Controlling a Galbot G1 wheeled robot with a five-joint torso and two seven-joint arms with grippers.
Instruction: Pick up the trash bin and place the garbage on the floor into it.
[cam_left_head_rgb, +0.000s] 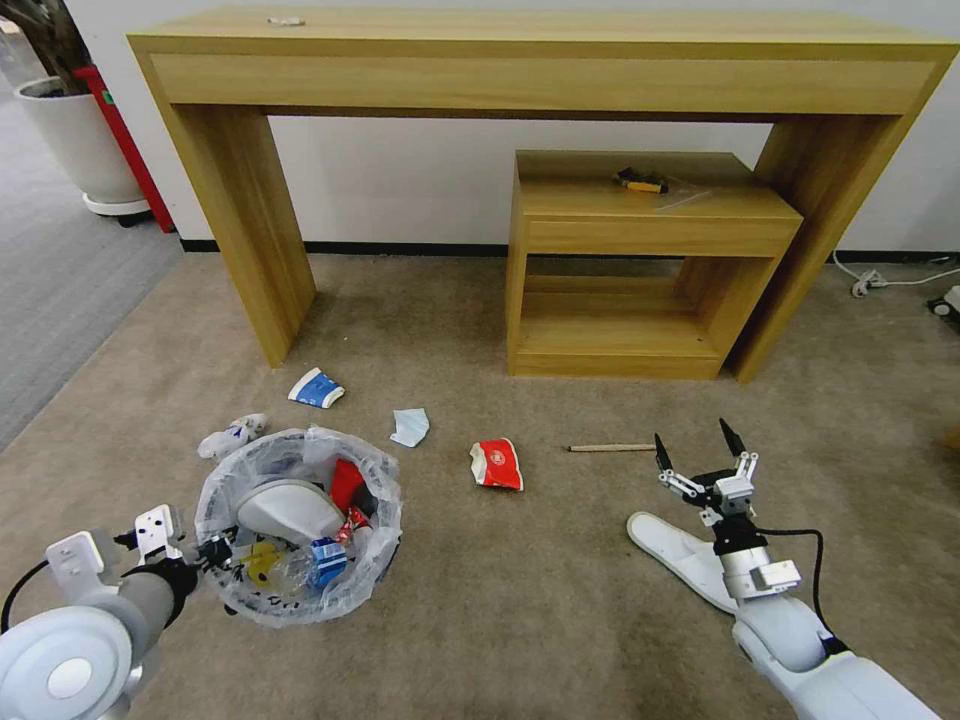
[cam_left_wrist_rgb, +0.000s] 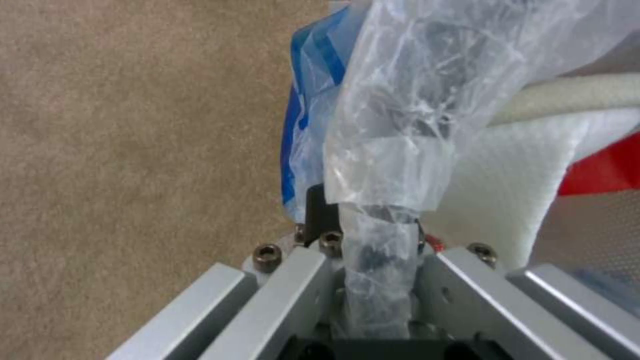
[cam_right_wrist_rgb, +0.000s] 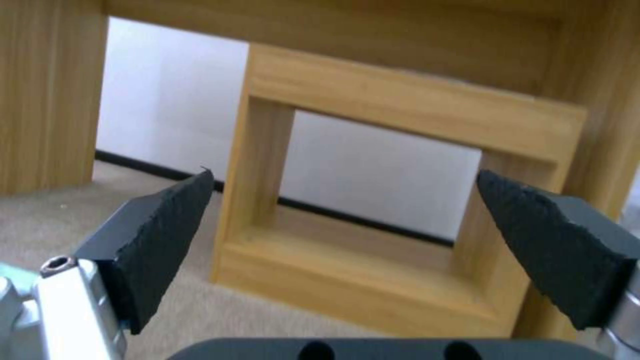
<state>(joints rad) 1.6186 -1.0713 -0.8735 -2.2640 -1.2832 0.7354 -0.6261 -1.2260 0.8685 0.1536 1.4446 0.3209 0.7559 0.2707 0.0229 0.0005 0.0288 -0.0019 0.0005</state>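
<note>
One of your grippers, the left gripper (cam_left_head_rgb: 215, 551), pinches the trash bin (cam_left_head_rgb: 298, 523) rim; your right gripper (cam_left_head_rgb: 697, 451) hangs wide apart above a white slipper (cam_left_head_rgb: 683, 555).

I can read no text, label, brand or number anywhere; the print on the red wrapper (cam_left_head_rgb: 497, 464) and the blue-white paper cup (cam_left_head_rgb: 316, 389) is too small to make out.

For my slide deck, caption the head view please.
Left gripper grips the lined trash bin; right gripper, jaws open, hovers above a white slipper.
</note>
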